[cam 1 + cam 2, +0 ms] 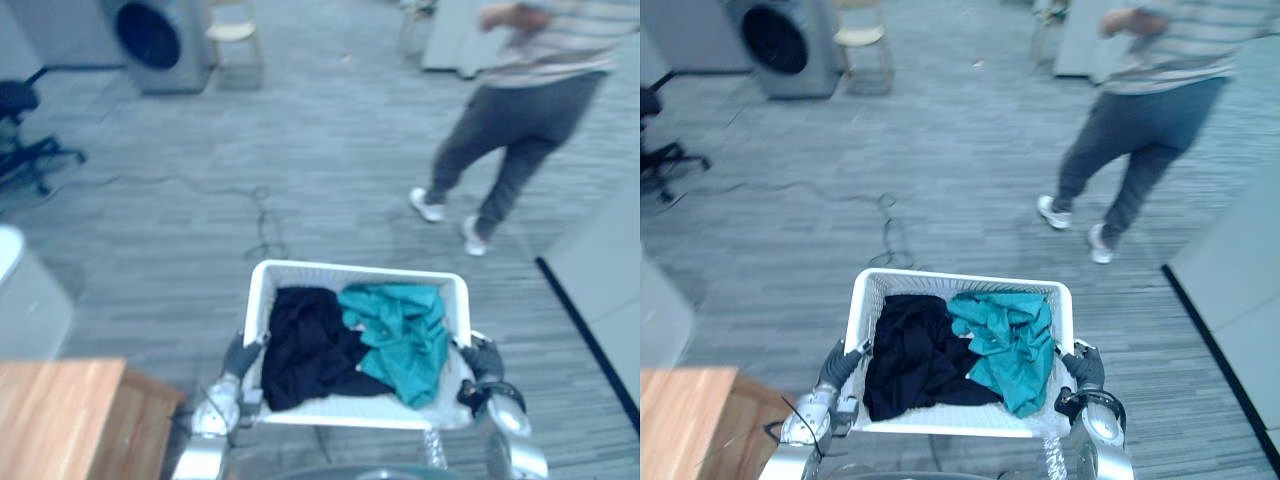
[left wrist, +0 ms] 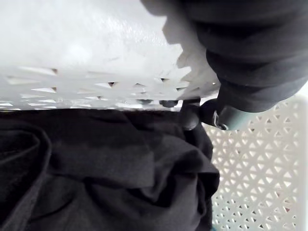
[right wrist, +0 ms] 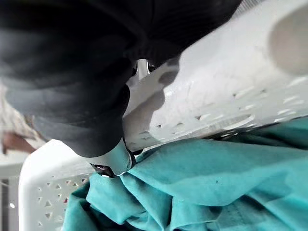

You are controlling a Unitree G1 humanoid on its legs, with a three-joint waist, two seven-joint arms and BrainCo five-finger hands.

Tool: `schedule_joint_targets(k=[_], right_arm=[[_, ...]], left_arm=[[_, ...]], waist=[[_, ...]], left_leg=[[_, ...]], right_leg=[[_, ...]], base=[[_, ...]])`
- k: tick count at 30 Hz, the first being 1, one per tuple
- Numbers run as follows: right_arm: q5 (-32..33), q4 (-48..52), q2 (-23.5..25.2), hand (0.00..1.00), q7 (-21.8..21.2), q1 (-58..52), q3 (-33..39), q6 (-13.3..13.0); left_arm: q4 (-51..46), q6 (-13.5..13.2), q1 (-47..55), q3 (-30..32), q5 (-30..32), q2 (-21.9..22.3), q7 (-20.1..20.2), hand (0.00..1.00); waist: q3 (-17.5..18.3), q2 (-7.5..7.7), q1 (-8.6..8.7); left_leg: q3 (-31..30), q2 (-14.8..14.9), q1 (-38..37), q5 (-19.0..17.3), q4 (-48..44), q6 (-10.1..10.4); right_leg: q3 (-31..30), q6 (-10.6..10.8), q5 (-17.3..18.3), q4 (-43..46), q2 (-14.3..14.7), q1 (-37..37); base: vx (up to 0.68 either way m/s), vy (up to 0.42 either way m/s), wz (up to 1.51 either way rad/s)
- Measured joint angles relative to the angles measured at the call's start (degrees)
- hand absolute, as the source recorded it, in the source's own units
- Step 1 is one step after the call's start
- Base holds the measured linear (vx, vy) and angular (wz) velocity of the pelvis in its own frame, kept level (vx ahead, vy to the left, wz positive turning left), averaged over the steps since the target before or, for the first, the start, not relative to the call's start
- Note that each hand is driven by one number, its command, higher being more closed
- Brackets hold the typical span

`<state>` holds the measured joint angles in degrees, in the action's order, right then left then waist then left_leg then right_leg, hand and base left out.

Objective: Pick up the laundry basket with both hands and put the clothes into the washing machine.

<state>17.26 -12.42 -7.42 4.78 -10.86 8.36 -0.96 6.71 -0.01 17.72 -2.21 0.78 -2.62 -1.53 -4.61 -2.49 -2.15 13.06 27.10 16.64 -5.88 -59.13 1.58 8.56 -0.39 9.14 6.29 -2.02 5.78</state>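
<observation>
**A:** Where is the basket sitting?

**B:** It is hanging at 6 o'clock in the head view, close in. It seems to be riding clear of the floor between the two arms.

**A:** How are the hands taking it?

**B:** The left robot hand is gripping the rim at the basket's 9 o'clock, and the right robot hand is gripping at its 3 o'clock. Each wrist view is showing a thumb hooking over the rim, the left thumb and the right thumb, pinching the wall. The other fingers are hiding beneath.

**A:** Why opposite sides?

**B:** I'm guessing it is balancing the load and holding the basket level, so nothing is spilling.

**A:** And the clothes?

**B:** A dark garment is lying in the 9 o'clock half. A teal garment is bunching toward 3 o'clock, touching it.

**A:** Where is the washer standing?

**B:** At 11 o'clock, well apart, with its door opening facing the room. A person is walking at 2 o'clock, and a desk is showing its corner at 7 o'clock.

**A:** So what is remaining?

**B:** I'm judging the carry is under way and the loading is not yet starting. The desk corner is sitting near the left arm, so that side is needing care.
</observation>
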Motion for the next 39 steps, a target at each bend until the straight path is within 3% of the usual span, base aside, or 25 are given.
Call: schedule_joint_targets(k=[1, 2, 6, 7, 8, 10, 11, 12, 14, 16, 18, 21, 25, 26, 27, 28, 29, 30, 31, 33, 34, 35, 37, 38, 39], right_arm=[[0.1, 0.0, -1.0, 1.00, -0.1, 0.1, -0.4, -0.1], [0.1, 0.0, -1.3, 1.00, -0.3, 0.3, -1.5, -0.1], [0.1, 1.2, -0.2, 1.00, -0.6, -0.7, -2.9, 0.3], [-0.2, 2.1, -0.1, 1.00, -0.1, -0.7, -2.9, 0.3], [-1.2, 2.9, 0.6, 1.00, 0.4, -0.4, -2.9, 0.1], [-2.0, 3.9, 0.7, 1.00, 0.5, 0.6, -3.0, -0.3], [-2.1, 3.7, 0.7, 1.00, 0.5, 1.2, -3.4, -0.2], [-2.1, 3.7, 0.9, 1.00, 0.5, 1.9, -3.5, -0.3], [-2.7, 0.2, 1.8, 1.00, 0.2, 2.6, -3.9, -0.6], [-4.1, -0.6, 3.5, 1.00, 0.2, 2.0, -3.8, -0.4], [-4.6, 0.8, 4.6, 1.00, 0.2, 1.1, -3.8, -0.7], [-4.6, 4.6, 5.0, 1.00, 0.2, -0.1, -3.4, -1.1], [-4.9, 7.3, 6.4, 1.00, 0.8, -1.4, -2.1, -1.2], [-5.0, 7.2, 6.1, 1.00, 1.3, -2.0, -2.1, -1.2], [-5.1, 7.4, 5.9, 1.00, 1.5, -3.1, -2.2, -0.9], [-5.2, 8.6, 5.0, 1.00, 1.5, -4.3, -2.2, -0.8], [-5.3, 12.1, 3.8, 1.00, 1.5, -5.7, -2.6, -0.7], [-5.4, 13.6, 3.1, 1.00, 1.5, -6.2, -3.2, -0.6], [-5.7, 15.3, 2.5, 1.00, 1.5, -6.5, -4.1, -0.5], [-6.4, 15.5, 2.9, 1.00, 3.0, -7.2, -3.9, -0.2], [-6.6, 15.5, 2.9, 1.00, 3.1, -7.1, -3.9, -0.1], [-6.7, 16.0, 2.6, 1.00, 3.1, -6.7, -3.9, -0.2], [-6.9, 16.0, 2.4, 1.00, 3.1, -5.3, -3.9, -0.4], [-7.3, 16.0, 2.2, 1.00, 3.1, -5.1, -3.9, -0.6], [-7.8, 15.7, 2.5, 1.00, 3.4, -4.8, -3.9, -1.3]], left_arm=[[-0.1, -0.4, 0.5, 0.0, -0.1, 0.7, 0.1, 1.00], [-0.2, -0.5, 1.0, 0.2, -0.2, 0.7, -0.2, 1.00], [-0.6, -0.5, 1.6, 1.8, -0.6, -0.4, -0.1, 1.00], [-1.1, -0.4, 1.7, 1.8, -0.7, -0.2, -0.3, 1.00], [-2.8, -0.3, 1.9, 1.8, -0.7, -0.3, -0.8, 1.00], [-5.3, -0.3, 1.9, 2.0, -0.7, -0.2, -1.4, 1.00], [-5.5, -0.3, 2.0, 2.2, -0.7, 0.0, -2.0, 1.00], [-5.5, -0.3, 2.2, 2.3, -0.7, -0.1, -2.4, 1.00], [-5.6, -0.3, 2.8, 2.3, -1.3, -1.4, -2.6, 1.00], [-6.6, -0.1, 4.6, 2.4, -1.3, -2.2, -3.5, 1.00], [-8.5, -0.1, 6.6, 2.4, -1.3, -2.3, -3.9, 1.00], [-10.8, -0.2, 5.9, 2.1, -2.5, -3.0, -3.4, 1.00], [-10.7, -0.2, 4.2, 1.8, -2.5, -3.3, -3.2, 1.00], [-10.3, -0.2, 4.1, 1.6, -2.5, -3.1, -2.7, 1.00], [-9.9, -0.2, 4.3, 1.4, -2.5, -3.0, -2.4, 1.00], [-9.3, -0.1, 4.3, 1.1, -2.5, -2.4, -2.4, 1.00], [-9.3, -0.1, 4.5, 1.0, -3.1, -1.7, -2.2, 1.00], [-9.2, -0.1, 5.0, 1.2, -4.1, -1.3, -2.3, 1.00], [-8.9, -0.1, 6.0, 1.7, -5.2, -0.4, -2.3, 1.00], [-8.9, -0.1, 6.1, 1.1, -5.4, -0.5, -2.2, 1.00], [-8.8, 0.0, 6.1, 1.1, -5.4, -0.5, -2.1, 1.00], [-8.8, -0.1, 6.1, 1.0, -6.2, -0.5, -2.2, 1.00], [-9.0, -0.5, 5.9, 1.0, -7.1, -0.4, -2.3, 1.00], [-9.1, -0.5, 5.9, 1.0, -7.4, -0.2, -2.4, 1.00], [-9.9, -0.5, 6.1, 0.8, -7.4, 0.0, -2.8, 1.00]], waist=[[-0.1, 0.06, -1.22], [-0.2, 0.06, -2.32], [-0.4, 0.61, -3.35], [-0.5, 1.40, -3.53], [-0.1, 2.97, -3.61], [-0.3, 5.01, -3.51], [-0.2, 5.24, -3.75], [-0.2, 5.66, -3.60], [-0.4, 7.37, -3.15], [-1.3, 6.72, -2.48], [-1.5, 5.11, -1.81], [-1.8, 3.48, 0.30], [-1.0, 4.57, 2.83], [-0.8, 4.42, 3.75], [-0.7, 4.44, 4.69], [-0.5, 2.39, 4.42], [-0.9, -0.47, 3.90], [-1.1, -1.36, 3.06], [-1.8, -2.37, 1.03], [-2.5, -2.33, 0.74], [-2.6, -1.83, 0.39], [-2.5, -0.74, -1.42], [-2.4, 0.58, -3.06], [-2.3, 0.59, -3.38], [-1.7, 1.01, -4.02]], left_leg=[[-4.4, -8.1, 2.8, -2.5, 1.6, 1.3], [-4.1, -12.1, 4.6, -3.7, 8.2, 0.0], [0.6, -13.6, 10.1, -2.6, 31.9, 1.0], [0.5, -15.1, 9.8, 2.3, 37.6, 1.8], [0.9, -18.0, 9.9, 6.2, 37.0, 0.8], [1.0, -20.2, 11.3, 4.3, 32.5, -2.4], [1.2, -21.3, 11.5, 1.8, 29.7, -5.5], [1.4, -22.3, 10.5, -0.9, 28.4, -5.8], [2.3, -26.2, 4.1, -6.5, 28.1, -7.3], [1.6, -28.4, -4.9, -10.4, 29.7, -7.8], [1.3, -28.9, -13.3, -11.8, 34.9, -7.7], [-0.8, -29.2, -25.3, -12.6, 45.4, -6.2], [-5.0, -28.6, -33.1, -15.9, 50.1, -1.8], [-7.2, -27.3, -35.4, -17.1, 49.1, -0.3], [-10.1, -25.1, -34.0, -17.5, 40.4, 0.5], [-11.2, -22.1, -29.5, -16.6, 28.0, 1.4], [-11.3, -18.3, -21.7, -7.7, 9.7, 2.7], [-11.2, -16.9, -18.6, 2.0, 3.1, 3.4], [-11.3, -15.5, -14.6, 17.0, -4.7, 4.5], [-10.5, -14.7, -4.4, 5.9, -15.1, -0.2], [-9.5, -14.8, -2.8, 3.4, -14.9, -1.9], [-5.3, -15.2, 3.6, -3.8, -8.9, -3.5], [0.2, -15.2, 7.6, -5.7, 8.7, -3.2], [2.2, -15.5, 7.4, -4.9, 18.2, -2.0], [3.9, -17.2, 6.5, 3.9, 32.8, -1.3]], right_leg=[[-1.9, -0.1, 1.1, 0.4, -0.3, 0.1], [-3.1, 0.4, 1.4, -0.1, -0.2, 0.9], [-2.5, 3.6, 3.1, -1.8, -0.4, 4.2], [-2.5, 3.9, 5.3, -2.1, -1.8, 5.5], [-2.6, 3.2, 7.3, -2.3, -4.1, 6.4], [-2.4, 2.6, 8.4, -0.8, -6.2, 7.1], [-3.3, 2.8, 8.3, 4.9, -7.4, 5.3], [-4.6, 3.5, 7.9, 12.4, -8.8, 3.1], [-10.3, 9.7, -4.3, 40.3, -12.2, -7.0], [-11.7, 8.5, -7.2, 59.8, -12.1, -14.6], [-9.0, 6.0, -2.5, 64.1, -10.9, -20.7], [6.1, 4.4, 1.3, 44.9, -12.5, -30.9], [7.2, 5.3, -6.9, 9.1, -6.7, -30.0], [3.7, 2.6, -10.9, 11.8, -4.8, -29.7], [0.9, 0.2, -13.3, 16.0, -2.6, -28.9], [3.0, 0.0, -9.8, 18.2, -1.5, -27.1], [4.5, -0.3, -5.7, 19.7, 1.2, -24.8], [4.0, -1.1, -3.4, 20.1, 2.5, -23.2], [2.1, -1.5, -0.1, 19.3, 3.9, -18.5], [1.5, -1.1, 4.6, 16.5, 3.6, -9.2], [1.2, -0.9, 5.3, 15.7, 3.2, -7.3], [-0.3, -0.5, 6.1, 11.1, 1.0, -0.6], [-1.6, 0.4, 6.7, 5.6, -1.7, 5.8], [-2.1, 0.7, 6.8, 4.6, -2.3, 7.4], [-4.9, 3.9, 9.5, 5.0, -3.9, 11.2]], base=[[0.16, -0.016, -0.91], [0.20, -0.006, -0.90], [0.40, 0.058, -0.37], [0.49, 0.194, 0.04], [0.64, 0.268, 0.12], [0.53, 0.192, 0.09], [0.60, 0.240, 0.08], [0.77, 0.348, 0.26], [0.67, 0.300, 0.36], [0.68, 0.225, 0.24], [0.66, 0.178, 0.02], [0.77, 0.136, 0.14], [0.60, -0.031, 0.54], [0.93, -0.209, 1.07], [0.80, -0.219, 0.87], [1.10, -0.289, 0.56], [0.77, -0.183, 0.02], [0.93, -0.147, -0.43], [0.81, -0.061, -0.43], [0.74, -0.032, -0.08], [0.81, 0.010, -0.17], [0.81, 0.035, -0.34], [0.81, 0.088, -0.52], [0.99, 0.223, -0.60], [0.84, 0.241, -0.45]])
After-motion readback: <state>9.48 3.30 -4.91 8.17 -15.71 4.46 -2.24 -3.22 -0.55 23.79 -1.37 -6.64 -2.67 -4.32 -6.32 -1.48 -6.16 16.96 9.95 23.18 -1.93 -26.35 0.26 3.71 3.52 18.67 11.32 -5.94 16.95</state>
